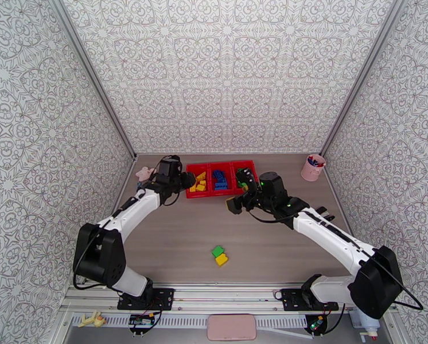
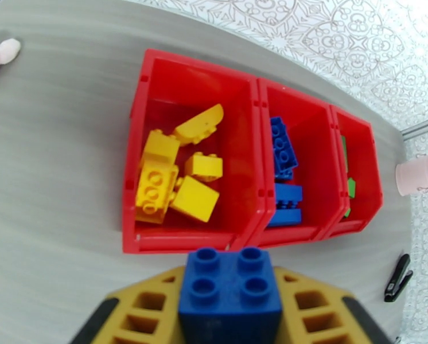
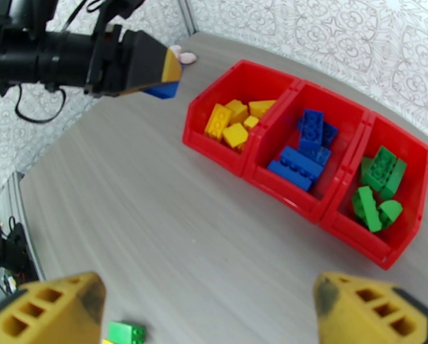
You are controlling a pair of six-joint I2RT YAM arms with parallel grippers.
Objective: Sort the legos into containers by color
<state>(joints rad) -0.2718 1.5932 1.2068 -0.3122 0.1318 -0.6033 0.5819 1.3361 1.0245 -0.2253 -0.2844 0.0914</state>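
On the table (image 1: 174, 247), a pink cup (image 1: 313, 168) of pens is standing far right; a pink mouse toy (image 1: 143, 173) is lying far left.
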